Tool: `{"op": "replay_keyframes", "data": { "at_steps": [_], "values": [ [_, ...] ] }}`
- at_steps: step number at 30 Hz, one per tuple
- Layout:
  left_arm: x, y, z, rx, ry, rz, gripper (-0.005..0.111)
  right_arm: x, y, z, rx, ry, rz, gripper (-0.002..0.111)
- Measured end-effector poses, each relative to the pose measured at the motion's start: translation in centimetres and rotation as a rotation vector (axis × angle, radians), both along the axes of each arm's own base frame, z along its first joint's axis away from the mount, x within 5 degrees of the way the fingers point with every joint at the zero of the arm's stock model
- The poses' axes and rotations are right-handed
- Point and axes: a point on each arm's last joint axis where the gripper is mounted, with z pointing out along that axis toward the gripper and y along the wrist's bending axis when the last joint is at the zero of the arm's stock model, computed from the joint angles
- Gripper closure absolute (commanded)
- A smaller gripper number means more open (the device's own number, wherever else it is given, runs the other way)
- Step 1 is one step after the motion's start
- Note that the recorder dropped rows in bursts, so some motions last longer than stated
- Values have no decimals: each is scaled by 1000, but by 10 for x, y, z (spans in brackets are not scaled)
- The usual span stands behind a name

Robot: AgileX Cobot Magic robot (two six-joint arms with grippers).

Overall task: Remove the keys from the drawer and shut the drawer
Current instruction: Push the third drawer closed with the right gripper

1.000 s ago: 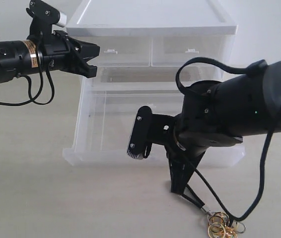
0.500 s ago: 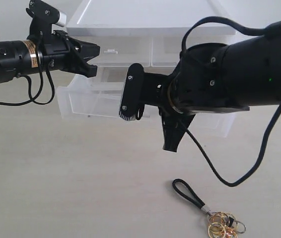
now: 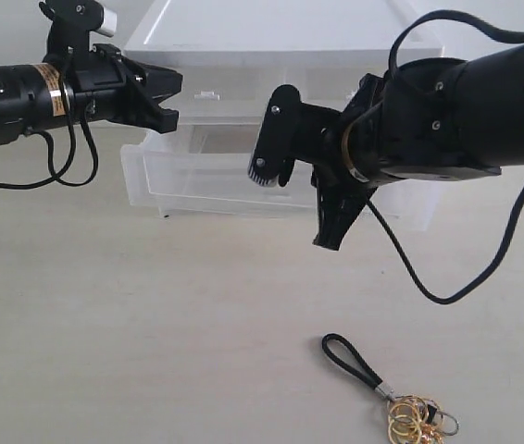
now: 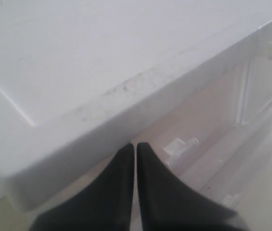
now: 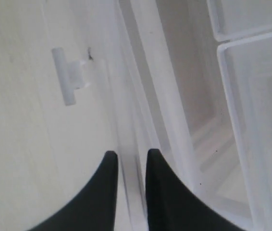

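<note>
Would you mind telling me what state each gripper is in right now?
Left gripper: closed, holding nothing.
Right gripper: slightly open at the front of the drawer, with its front edge held.

Left gripper closed, arm held level, right gripper pointing down, fingers slightly apart

One white plastic cabinet is counted, with two half-width translucent top drawers and one full-width translucent white plastic drawer seen. Two black pointed grippers are counted: the left gripper and the right gripper. One bunch of gold-coloured keys and rings is counted, on one thin black loop strap.
</note>
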Motion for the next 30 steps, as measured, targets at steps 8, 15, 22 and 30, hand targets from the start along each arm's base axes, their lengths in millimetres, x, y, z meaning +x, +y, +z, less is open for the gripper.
{"op": "replay_keyframes", "data": {
  "at_steps": [8, 15, 22, 30],
  "values": [
    [0, 0, 0, -39, 26, 14, 103, 11, -2, 4, 84, -25, -4, 109],
    [0, 0, 0, -47, 28, 20, 103, 16, -4, 9, 108, -38, -28, 93],
    [0, 0, 0, -47, 28, 20, 103, 21, -10, 15, 135, -54, -76, 68],
    [-1, 0, 11, -92, 0, 25, 103, 8, -17, 46, 101, -116, -152, 59]
  ]
}}
